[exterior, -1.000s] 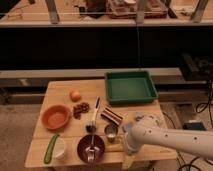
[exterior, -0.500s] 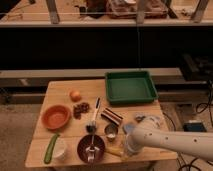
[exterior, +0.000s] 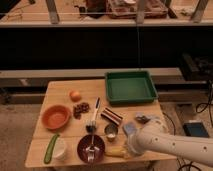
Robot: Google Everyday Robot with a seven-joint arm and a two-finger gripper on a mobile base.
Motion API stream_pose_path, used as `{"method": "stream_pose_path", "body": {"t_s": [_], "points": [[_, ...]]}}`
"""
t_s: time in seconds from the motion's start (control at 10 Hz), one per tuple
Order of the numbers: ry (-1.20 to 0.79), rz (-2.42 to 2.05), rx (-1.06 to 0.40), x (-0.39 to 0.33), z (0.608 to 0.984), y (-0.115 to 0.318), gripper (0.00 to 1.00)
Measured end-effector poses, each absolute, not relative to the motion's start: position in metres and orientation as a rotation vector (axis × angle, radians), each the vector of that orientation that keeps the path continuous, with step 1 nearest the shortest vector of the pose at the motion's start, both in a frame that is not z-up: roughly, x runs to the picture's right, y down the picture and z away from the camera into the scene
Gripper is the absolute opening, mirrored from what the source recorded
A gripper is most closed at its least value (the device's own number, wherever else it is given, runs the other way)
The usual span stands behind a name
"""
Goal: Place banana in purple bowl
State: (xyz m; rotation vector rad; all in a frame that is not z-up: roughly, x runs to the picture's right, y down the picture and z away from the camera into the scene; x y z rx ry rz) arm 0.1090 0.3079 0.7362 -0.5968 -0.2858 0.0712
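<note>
The banana (exterior: 114,151) is small and pale yellow and lies near the table's front edge, just right of the purple bowl (exterior: 84,142). The bowl is dark and glossy and holds a fork (exterior: 91,149). My gripper (exterior: 129,142) is at the end of the white arm (exterior: 172,146), which reaches in from the lower right. The gripper sits low over the banana's right end and hides that end. I cannot tell whether it touches the banana.
A small metal cup (exterior: 110,131), a dark snack bar (exterior: 111,116) and a brush (exterior: 93,117) lie behind the banana. The orange bowl (exterior: 56,116), grapes (exterior: 81,108), an orange (exterior: 75,95), a cucumber (exterior: 51,148) and a white cup (exterior: 61,148) are at the left. A green tray (exterior: 131,87) sits at the back right.
My arm has barely moved. The objects have not moved.
</note>
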Motion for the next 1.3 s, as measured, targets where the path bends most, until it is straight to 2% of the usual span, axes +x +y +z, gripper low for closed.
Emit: {"method": "stream_pose_path", "body": {"t_s": [0.5,1.0,1.1,1.3], "points": [[-0.383,-0.005,-0.579,0.102,0.689,0.254,0.06],[-0.422,-0.163,-0.602,0.031,0.704,0.242,0.06],[-0.421,-0.199,-0.625,0.016,0.711,0.245,0.07],[-0.416,-0.254,-0.658,-0.001,0.720,0.250,0.22]]}}
